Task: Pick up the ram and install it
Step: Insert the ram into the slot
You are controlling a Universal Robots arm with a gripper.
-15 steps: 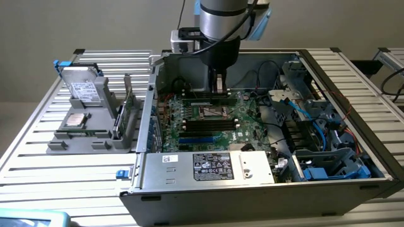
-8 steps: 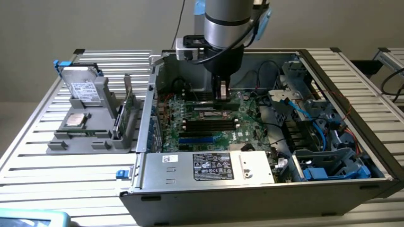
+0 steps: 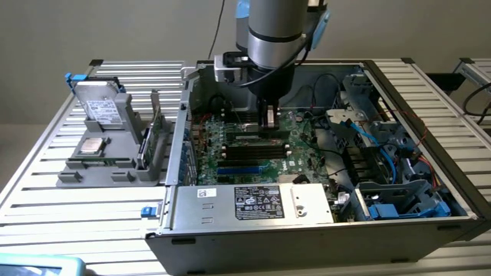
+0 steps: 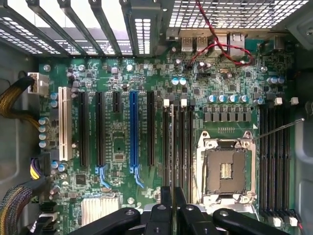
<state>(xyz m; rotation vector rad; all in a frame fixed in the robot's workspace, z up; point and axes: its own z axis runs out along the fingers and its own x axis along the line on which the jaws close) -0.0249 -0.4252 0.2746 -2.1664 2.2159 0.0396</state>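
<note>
In the exterior view my gripper (image 3: 268, 131) reaches down into the open computer case (image 3: 307, 244), just above the motherboard (image 3: 307, 150). In the wrist view its fingers (image 4: 166, 210) stand almost together. A thin strip seen edge-on, the ram (image 4: 172, 147), runs out from between them. It lies along one of the black memory slots (image 4: 183, 147) beside the empty processor socket (image 4: 226, 169). I cannot tell whether the ram is touching the slot or hanging just above it.
A grey holder (image 3: 73, 175) on the slatted table at the exterior view's left carries a silver hard drive (image 3: 100, 106), a green card (image 3: 157, 129) and a chip (image 3: 92, 145). A power supply box (image 3: 261, 204) and blue and black cables (image 3: 360, 135) crowd the case.
</note>
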